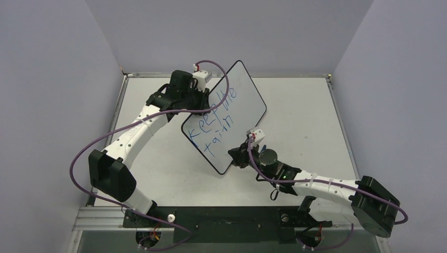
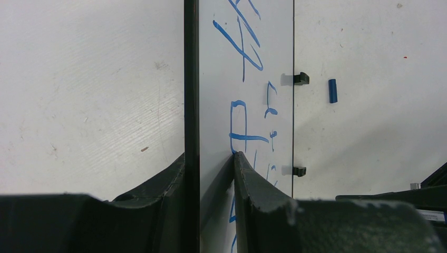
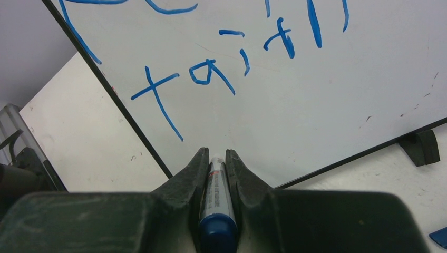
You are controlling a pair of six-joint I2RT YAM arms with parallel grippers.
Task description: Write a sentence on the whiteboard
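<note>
— Whiteboard (image 1: 246, 100) first: how will it handle, do you reckon?

— Stiff, thin and probably light, with a slick face. It is held at a slant over the middle of the tabletop (image 1: 305, 116). The left fingers (image 2: 211, 158) are clamped on its black rim, one on the written face and one behind. Whether its low edge rests on anything, I cannot tell.

— Is that a good place to hold it?

— The rim is the sensible spot, since the face would smear and slip. But a hold on one edge leaves the rest free to swing. I'd judge that hard pressing far from that edge will push the board away.

— And the marker (image 3: 216, 195)?

— Slim, smooth and light. The right fingers (image 3: 215, 154) are closed across its barrel. Its tip points at the board just under the sentence (image 1: 213, 126), which runs in two slanted blue lines. The tip itself is hidden, so I cannot tell whether it touches.

— Anything else?

— A small blue cap (image 2: 332, 90), by the look of it, lies on the tabletop beyond the board, apart from it.
</note>
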